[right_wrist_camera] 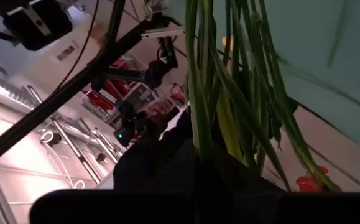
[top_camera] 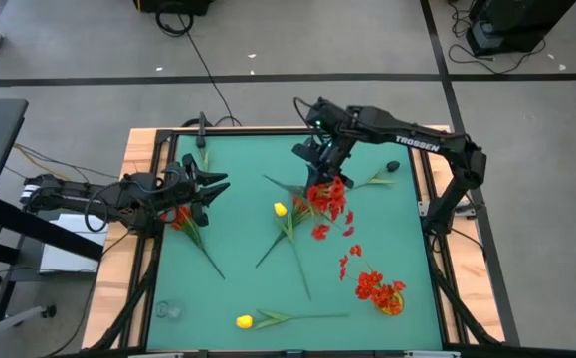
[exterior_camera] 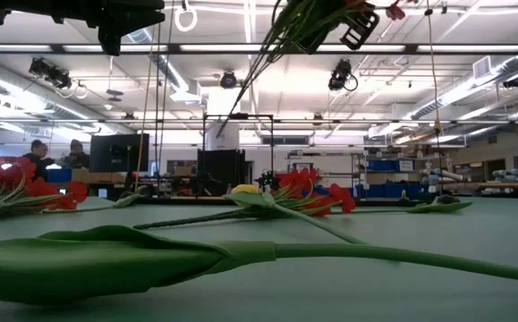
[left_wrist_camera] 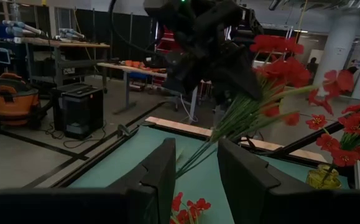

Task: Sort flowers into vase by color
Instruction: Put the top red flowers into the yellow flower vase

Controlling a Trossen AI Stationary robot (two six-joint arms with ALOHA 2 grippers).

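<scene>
At the left edge of the green-topped bench, the left gripper hovers with its dark fingers parted and nothing between them. Just beneath it lies a red-bloomed artificial stem. A small clear glass vase stands empty near the front left corner, likely meant for one colour.

Toward the middle, a yellow tulip-headed stem lies flat among crossed green stalks, and a second yellow tulip stem lies near the front edge; both are unsorted.

To the right, at the back of the bench, the right gripper is clamped on a bunch of red-flowered stems, held in the air with the blooms up and the stalks hanging down. I judge the grip high on the stalks keeps the blooms clear of the fingers.

At the front right, a small vase already holds red blooms, apparently the bunch's destination. The red blossoms between belong to these two bunches.
</scene>
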